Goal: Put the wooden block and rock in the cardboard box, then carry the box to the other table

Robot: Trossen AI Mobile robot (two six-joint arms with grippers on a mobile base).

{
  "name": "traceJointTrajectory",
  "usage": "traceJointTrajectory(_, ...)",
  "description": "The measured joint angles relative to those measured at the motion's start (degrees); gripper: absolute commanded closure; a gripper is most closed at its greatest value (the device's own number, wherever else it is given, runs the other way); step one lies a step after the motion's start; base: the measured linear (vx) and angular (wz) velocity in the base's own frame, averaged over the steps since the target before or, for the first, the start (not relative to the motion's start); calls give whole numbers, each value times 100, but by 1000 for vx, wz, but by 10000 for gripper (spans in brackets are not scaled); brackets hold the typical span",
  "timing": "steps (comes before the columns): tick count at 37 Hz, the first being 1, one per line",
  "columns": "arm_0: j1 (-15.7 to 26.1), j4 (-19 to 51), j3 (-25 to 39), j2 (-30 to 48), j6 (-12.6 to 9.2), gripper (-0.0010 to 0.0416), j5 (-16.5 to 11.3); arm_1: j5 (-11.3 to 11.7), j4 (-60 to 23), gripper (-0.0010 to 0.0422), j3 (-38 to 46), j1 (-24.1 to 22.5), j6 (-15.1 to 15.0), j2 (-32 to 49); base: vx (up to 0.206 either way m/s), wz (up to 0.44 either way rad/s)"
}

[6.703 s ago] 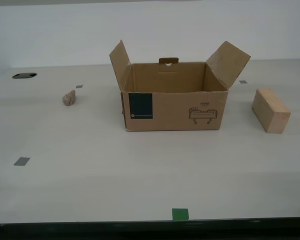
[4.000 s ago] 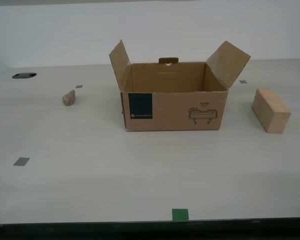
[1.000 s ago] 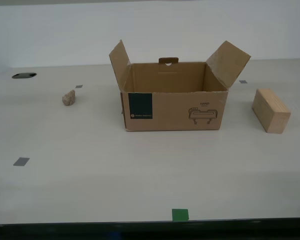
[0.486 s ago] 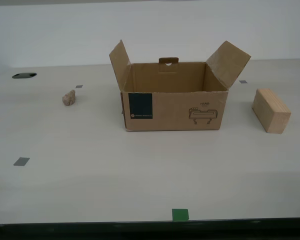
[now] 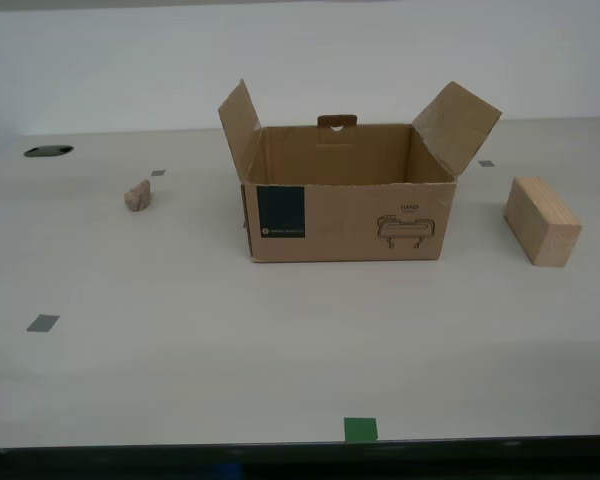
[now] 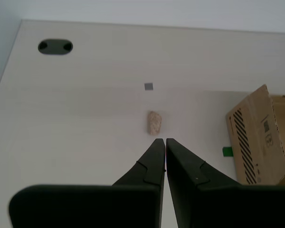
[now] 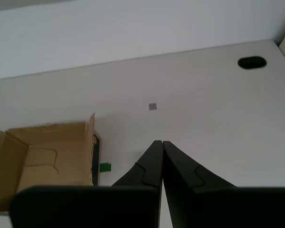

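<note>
The cardboard box stands open in the middle of the off-white table, flaps up, nothing visible inside. The rock lies toward the exterior view's left, the wooden block toward its right. No arm shows in the exterior view. My second gripper is shut and empty, held above the table just short of the rock, with a box flap beside it. My first gripper is shut and empty, beside the box; the block is hidden in that view. The other table is out of view.
Grey tape squares dot the tabletop, and a green tape mark sits at its front edge. A dark oval cable hole lies at the far edge on the exterior view's left. A pale wall stands behind the table.
</note>
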State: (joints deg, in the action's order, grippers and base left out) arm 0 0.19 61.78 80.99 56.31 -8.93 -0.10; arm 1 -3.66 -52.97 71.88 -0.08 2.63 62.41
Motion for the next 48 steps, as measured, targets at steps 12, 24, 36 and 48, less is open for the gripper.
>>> traceJointTrajectory(12, -4, 1311, 929, 822, 11, 406, -426, -4, -382, 412, 337, 0, 0, 564, 0, 0)
traceJointTrajectory(24, -4, 1954, 1523, 1620, 33, 406, -476, -7, -402, 412, 343, 0, 0, 592, 0, 0)
traceJointTrajectory(36, 2, 2081, 1558, 2096, 37, 406, -479, -7, -424, 412, 343, 0, 0, 592, 0, 0)
traceJointTrajectory(48, 2, 2050, 1556, 2282, 37, 406, -479, -7, -345, 412, 343, 0, 0, 592, 0, 0)
